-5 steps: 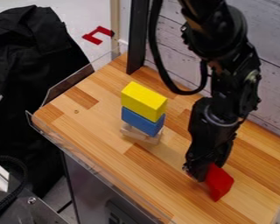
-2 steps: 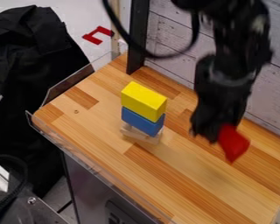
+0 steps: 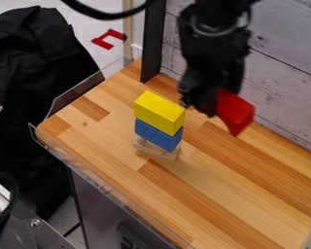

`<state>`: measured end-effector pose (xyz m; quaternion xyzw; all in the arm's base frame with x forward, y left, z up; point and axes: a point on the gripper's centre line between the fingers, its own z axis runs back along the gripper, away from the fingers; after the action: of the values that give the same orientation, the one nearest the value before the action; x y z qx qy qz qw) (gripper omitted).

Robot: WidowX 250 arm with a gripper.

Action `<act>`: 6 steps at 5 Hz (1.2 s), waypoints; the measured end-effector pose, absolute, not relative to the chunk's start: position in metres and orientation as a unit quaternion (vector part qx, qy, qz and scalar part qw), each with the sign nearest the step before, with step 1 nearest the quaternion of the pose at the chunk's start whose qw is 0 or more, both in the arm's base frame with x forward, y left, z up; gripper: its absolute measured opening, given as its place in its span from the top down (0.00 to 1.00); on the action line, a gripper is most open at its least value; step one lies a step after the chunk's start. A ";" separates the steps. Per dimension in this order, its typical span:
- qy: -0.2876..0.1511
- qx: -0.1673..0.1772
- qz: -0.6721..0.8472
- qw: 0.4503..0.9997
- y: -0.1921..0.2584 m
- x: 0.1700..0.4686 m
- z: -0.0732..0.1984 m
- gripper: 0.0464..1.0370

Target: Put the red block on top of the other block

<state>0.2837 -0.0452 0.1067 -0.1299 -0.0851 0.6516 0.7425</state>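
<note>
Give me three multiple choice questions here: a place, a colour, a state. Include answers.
1. Where is the blue block?
A. On the table
B. Under the yellow block
C. In the gripper

2. What colour lies directly under it?
A. Green
B. Red
C. Pale wood

3. How is the red block?
A. Held by the gripper
B. On the table
C. Atop the yellow block

1 B: yellow sits on it.
2 C: pale wood shows below blue.
3 A: it hangs from the gripper.

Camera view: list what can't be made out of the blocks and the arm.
Inner end of the red block: camera view, hidden behind the tool.
Top of the blue block: camera view, covered by the yellow block.
Upper part of the arm: camera view, cut off by the top edge.
</note>
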 end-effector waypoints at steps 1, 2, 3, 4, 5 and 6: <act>-0.079 -0.106 0.674 0.727 -0.017 0.289 0.099 0.48; -0.074 -0.097 0.687 0.716 -0.003 0.288 0.099 0.48; -0.075 -0.096 0.697 0.707 0.006 0.288 0.099 0.48; -0.076 -0.095 0.704 0.700 0.012 0.288 0.100 0.48; -0.074 -0.088 0.709 0.695 0.017 0.286 0.099 0.48; -0.071 -0.065 0.708 0.699 0.023 0.279 0.101 0.48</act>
<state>0.2787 0.0226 0.1005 -0.0651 -0.0713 0.7084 0.6991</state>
